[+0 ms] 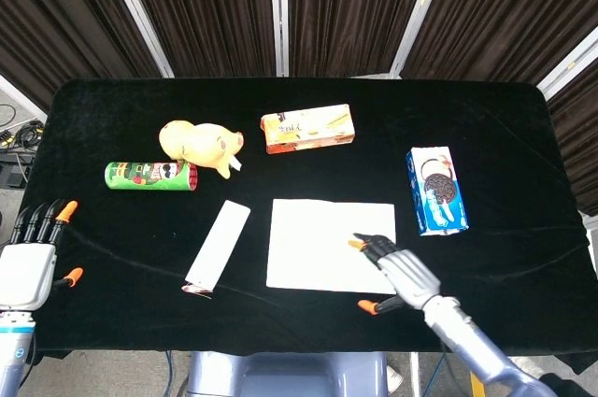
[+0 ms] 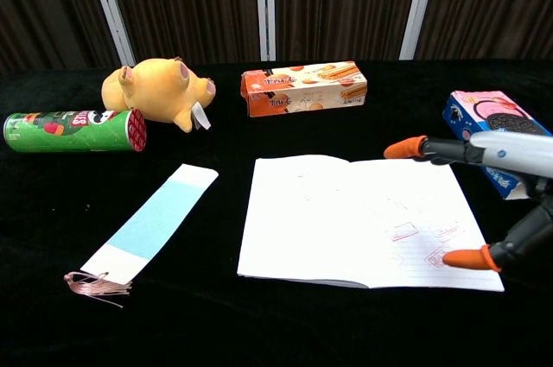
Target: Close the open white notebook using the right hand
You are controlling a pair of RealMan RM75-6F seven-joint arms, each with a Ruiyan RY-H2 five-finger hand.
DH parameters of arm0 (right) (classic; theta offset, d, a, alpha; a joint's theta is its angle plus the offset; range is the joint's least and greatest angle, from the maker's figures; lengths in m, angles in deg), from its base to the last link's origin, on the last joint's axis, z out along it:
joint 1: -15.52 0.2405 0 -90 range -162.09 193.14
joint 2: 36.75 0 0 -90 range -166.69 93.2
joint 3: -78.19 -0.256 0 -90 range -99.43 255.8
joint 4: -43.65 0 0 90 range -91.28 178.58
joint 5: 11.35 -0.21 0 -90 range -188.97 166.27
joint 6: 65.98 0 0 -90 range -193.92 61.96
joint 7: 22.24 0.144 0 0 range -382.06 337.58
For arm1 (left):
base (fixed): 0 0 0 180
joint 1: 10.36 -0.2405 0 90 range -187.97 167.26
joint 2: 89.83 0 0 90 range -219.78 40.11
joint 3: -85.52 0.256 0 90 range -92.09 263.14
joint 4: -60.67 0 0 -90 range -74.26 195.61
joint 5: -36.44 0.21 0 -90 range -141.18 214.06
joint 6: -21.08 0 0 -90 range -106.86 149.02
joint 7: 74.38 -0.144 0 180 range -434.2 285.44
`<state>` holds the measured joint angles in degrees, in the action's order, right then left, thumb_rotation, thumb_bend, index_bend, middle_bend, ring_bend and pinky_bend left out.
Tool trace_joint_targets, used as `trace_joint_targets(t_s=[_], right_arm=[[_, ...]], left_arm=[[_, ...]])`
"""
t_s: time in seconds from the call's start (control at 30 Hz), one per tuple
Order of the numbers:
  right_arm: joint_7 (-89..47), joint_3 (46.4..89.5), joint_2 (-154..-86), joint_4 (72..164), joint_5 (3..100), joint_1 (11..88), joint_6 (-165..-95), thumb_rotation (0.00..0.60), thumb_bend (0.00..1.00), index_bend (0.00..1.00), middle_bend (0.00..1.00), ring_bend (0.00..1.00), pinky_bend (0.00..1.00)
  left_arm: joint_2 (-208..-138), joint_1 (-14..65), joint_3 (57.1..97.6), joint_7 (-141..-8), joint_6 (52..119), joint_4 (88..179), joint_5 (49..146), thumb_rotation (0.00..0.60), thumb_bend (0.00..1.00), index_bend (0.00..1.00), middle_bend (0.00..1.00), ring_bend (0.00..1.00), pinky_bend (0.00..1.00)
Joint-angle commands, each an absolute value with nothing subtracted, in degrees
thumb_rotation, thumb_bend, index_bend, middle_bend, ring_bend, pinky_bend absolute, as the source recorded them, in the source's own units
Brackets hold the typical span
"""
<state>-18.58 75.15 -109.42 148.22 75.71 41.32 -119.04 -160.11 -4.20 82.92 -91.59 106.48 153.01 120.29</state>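
The white notebook [image 1: 318, 240] [image 2: 346, 216] lies open and flat in the middle of the black table. My right hand [image 1: 402, 274] [image 2: 510, 155] is over its right page near the front right corner, fingers spread and holding nothing. In the chest view one orange fingertip hovers above the page's far right edge and the thumb tip is just over the near right corner; whether they touch the paper is unclear. My left hand [image 1: 26, 262] hangs open at the table's front left edge, far from the notebook.
A white and blue bookmark [image 1: 218, 243] with a tassel lies left of the notebook. A blue cookie box [image 1: 436, 190] sits to its right. An orange biscuit box [image 1: 307, 127], a yellow pig toy [image 1: 198, 145] and a green chip can [image 1: 150, 175] stand behind.
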Motion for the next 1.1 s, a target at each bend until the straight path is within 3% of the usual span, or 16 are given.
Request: trace_joint_targets(t_s=[0.03,0.53,1.1], right_arm=[[-19.57,75.28,-113.03,146.86,74.38,42.99,-117.51,0.600,0.14,0.00,0.00,0.00,0.00],[-28.39,74.69,-128.77,137.10,70.56,43.53,-122.31,0.600,0.14,0.00,0.00,0.00,0.00],[-29.07,73.13,-138.52,130.08,67.72,45.61,-122.65,0.600,0.14,0.00,0.00,0.00,0.00]], left_arm=[[-160.03,-4.73,83.20,-89.94,106.39,151.83,119.73,0.600,0.10,0.00,0.00,0.00,0.00],[-159.74,-6.60,83.88,-82.79,106.32,146.96,118.68,0.600,0.10,0.00,0.00,0.00,0.00],[-159.71,-7.13,83.60,-79.48,105.56,145.16,117.91,0.600,0.10,0.00,0.00,0.00,0.00]])
